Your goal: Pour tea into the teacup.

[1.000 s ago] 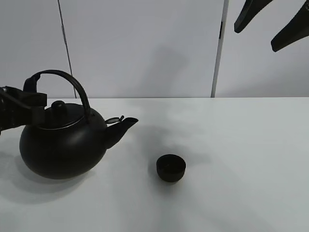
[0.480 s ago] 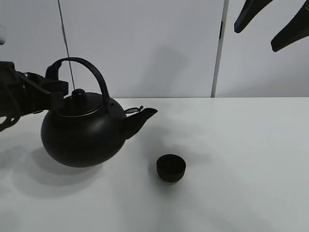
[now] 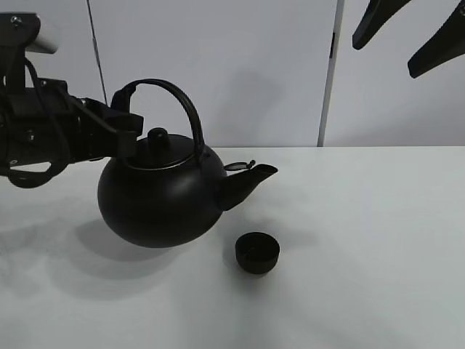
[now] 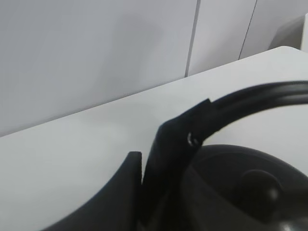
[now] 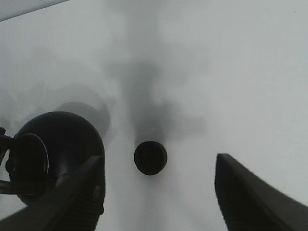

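Observation:
The small black teacup (image 3: pixel 257 252) stands on the white table (image 3: pixel 378 240); it also shows in the right wrist view (image 5: pixel 150 157). My left gripper (image 3: pixel 118 123) is shut on the left end of the arched handle (image 4: pixel 250 98) of the black kettle (image 3: pixel 161 198). It holds the kettle off the table, roughly upright, left of the cup. The spout (image 3: pixel 251 178) points right, and its tip is above the cup and just in front of it. My right gripper (image 3: pixel 407 36) is open and empty, high at the top right. Its fingers (image 5: pixel 250 197) frame the cup from above.
A pale wall with vertical seams (image 3: pixel 329 73) rises behind the table's back edge. The kettle's shadow (image 3: pixel 80 254) lies on the table at left. The table stretches bare to the right of the cup.
My left gripper has carried the kettle up and to the right, from the table's left side towards the cup. The cup and the right gripper have not moved.

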You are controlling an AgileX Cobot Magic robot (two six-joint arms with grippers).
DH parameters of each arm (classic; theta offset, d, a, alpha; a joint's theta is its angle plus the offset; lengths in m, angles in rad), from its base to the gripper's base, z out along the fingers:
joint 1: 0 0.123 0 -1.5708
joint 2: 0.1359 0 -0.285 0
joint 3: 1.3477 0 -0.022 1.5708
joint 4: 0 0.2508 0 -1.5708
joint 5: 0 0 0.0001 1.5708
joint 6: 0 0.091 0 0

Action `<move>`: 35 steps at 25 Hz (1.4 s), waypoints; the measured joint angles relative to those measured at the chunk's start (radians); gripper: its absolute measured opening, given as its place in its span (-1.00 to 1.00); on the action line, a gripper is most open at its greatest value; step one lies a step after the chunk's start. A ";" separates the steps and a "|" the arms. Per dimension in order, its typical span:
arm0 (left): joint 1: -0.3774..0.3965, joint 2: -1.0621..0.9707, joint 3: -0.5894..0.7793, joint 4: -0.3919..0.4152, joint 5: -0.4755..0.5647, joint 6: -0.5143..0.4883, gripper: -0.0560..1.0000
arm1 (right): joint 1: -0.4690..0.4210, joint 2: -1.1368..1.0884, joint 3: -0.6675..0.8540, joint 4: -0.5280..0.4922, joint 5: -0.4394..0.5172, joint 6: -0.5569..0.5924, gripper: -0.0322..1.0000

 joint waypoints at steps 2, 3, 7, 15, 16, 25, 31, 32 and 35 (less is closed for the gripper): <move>0.000 0.000 -0.018 -0.005 0.043 0.000 -0.66 | 0.000 0.000 0.000 0.000 0.000 0.000 -0.06; 0.000 0.000 -0.027 -0.013 0.071 0.000 -0.66 | 0.000 0.000 0.000 0.000 0.000 0.000 -0.06; -0.005 0.000 -0.047 -0.076 0.152 -0.001 -0.66 | 0.000 0.000 0.000 0.000 0.000 0.000 -0.06; -0.073 0.000 -0.051 -0.320 0.193 0.043 -0.66 | 0.000 0.000 0.000 0.000 -0.003 0.000 -0.06; -0.083 0.000 -0.051 -0.357 0.193 0.057 -0.66 | 0.000 0.000 0.000 0.000 -0.003 0.000 -0.06; -0.135 0.000 -0.051 -0.474 0.190 0.218 -0.66 | 0.000 0.000 0.000 0.000 -0.022 0.000 -0.06; -0.135 0.000 -0.051 -0.408 0.171 0.327 -0.66 | 0.000 0.000 0.000 0.000 -0.023 0.000 -0.06; -0.135 0.000 -0.051 -0.406 0.168 0.347 -0.66 | 0.000 0.000 0.000 0.000 -0.023 0.000 -0.06; -0.135 0.000 -0.051 -0.406 0.164 0.396 -0.66 | 0.000 0.000 0.000 0.000 -0.025 0.000 -0.06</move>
